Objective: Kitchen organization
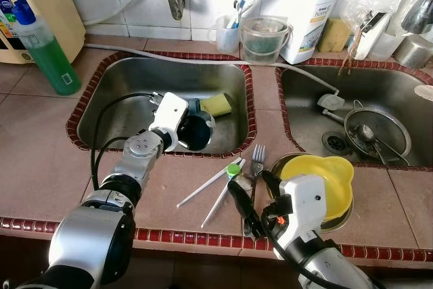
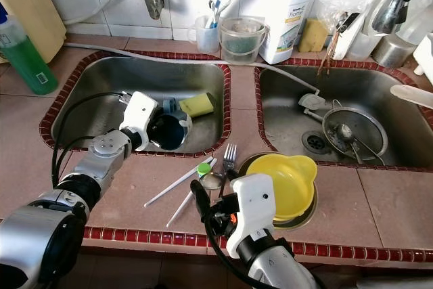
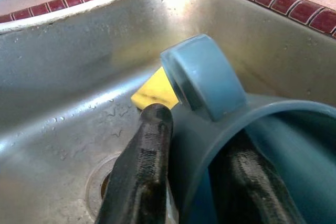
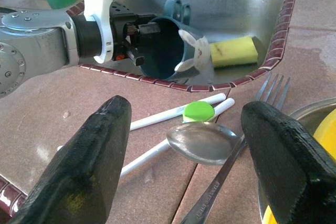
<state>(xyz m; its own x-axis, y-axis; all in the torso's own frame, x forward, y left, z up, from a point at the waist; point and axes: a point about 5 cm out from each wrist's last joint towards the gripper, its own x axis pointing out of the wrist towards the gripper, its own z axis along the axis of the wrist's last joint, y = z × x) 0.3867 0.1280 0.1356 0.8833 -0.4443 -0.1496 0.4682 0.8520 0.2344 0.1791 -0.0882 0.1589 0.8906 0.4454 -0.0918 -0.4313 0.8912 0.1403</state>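
— So, where is the left gripper [image 1: 191, 128]?
— Over the left sink [image 1: 122, 93], pinching the wall of a blue mug [image 4: 169, 46]: one finger [image 3: 140, 166] outside the rim, the other inside. The mug is tipped on its side, mouth toward the worktop edge, handle up, with a yellow sponge [image 1: 216, 104] just beyond it in the basin.
— And the right gripper [image 4: 184, 145]?
— Low over the tiled worktop [image 1: 40, 160] between the two sinks, fingers spread wide and holding nothing. Between them lies a metal spoon [image 4: 202, 142], with a fork [image 1: 257, 158] beside it and two white sticks [image 1: 210, 182] with a green cap [image 4: 198, 111] just past it.
— Anything to its right?
— A yellow bowl [image 1: 318, 179] sitting in a metal bowl, touching nothing else. A strainer [image 1: 377, 133] lies in the right sink [image 1: 304, 93], and a green bottle [image 1: 47, 52] stands at the far left.
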